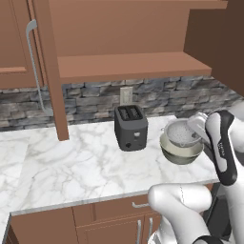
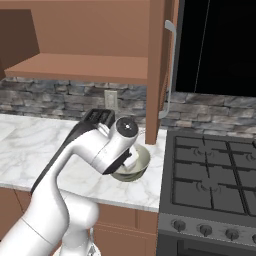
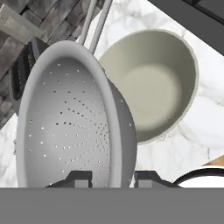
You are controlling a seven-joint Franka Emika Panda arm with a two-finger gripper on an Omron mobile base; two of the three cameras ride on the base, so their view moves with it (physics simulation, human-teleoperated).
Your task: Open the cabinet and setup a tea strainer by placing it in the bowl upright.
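the claw (image 3: 111, 178) pinches the strainer (image 3: 70, 118) by its rim, holding it just above the bowl (image 3: 151, 83), whose hollow lies off to the stove side (image 2: 215, 185).

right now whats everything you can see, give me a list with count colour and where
cabinet: one, reddish-brown wood, on the wall above the counter, doors open, shelf bare where it shows
door handles: two, silver bars, one on each open door
tea strainer: one, grey perforated metal, held by its rim above the bowl, tilted
bowl: one, beige-cream, on the counter right of the toaster
toaster: one, dark grey, on the counter by the back wall
counter: one, white marble
wall outlet: one, pale, on the grey stone backsplash
stove: one, dark with knobs, right of the counter
base cabinets: reddish-brown, under the counter
gripper: one, dark fingertips, closed on the strainer's rim
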